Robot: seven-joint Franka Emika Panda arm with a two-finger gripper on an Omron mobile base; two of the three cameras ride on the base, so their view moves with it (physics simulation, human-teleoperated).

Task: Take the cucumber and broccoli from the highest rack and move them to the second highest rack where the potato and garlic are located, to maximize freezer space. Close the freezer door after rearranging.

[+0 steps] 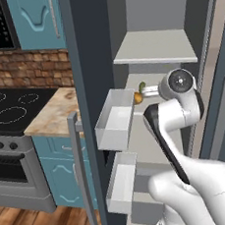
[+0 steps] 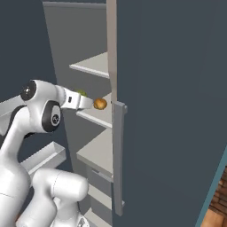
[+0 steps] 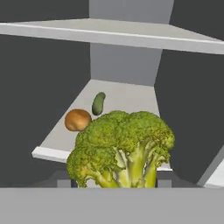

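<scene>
A large green broccoli [image 3: 120, 148] sits right in front of the hand camera, with my gripper [image 3: 113, 181] shut on it; only dark bits of the fingers show at either side of its stem. Beyond it lies the second highest rack [image 3: 127, 94], which carries a brown potato [image 3: 78, 120] and a small dark green cucumber [image 3: 98, 103]. Both also appear from the left base as the potato [image 1: 138, 97] and the cucumber [image 1: 142, 87], just ahead of my wrist. The highest rack [image 1: 154, 48] is bare. The garlic is out of view. My gripper [image 2: 88, 103] reaches into the freezer beside the potato [image 2: 100, 103].
The freezer door [image 1: 87, 112] stands open to the left, with two white door bins [image 1: 114, 120] and a long grey handle [image 1: 79, 162]. A stove [image 1: 10, 109] and a stone counter [image 1: 52, 111] lie further left. A closed dark door [image 2: 168, 111] flanks the right.
</scene>
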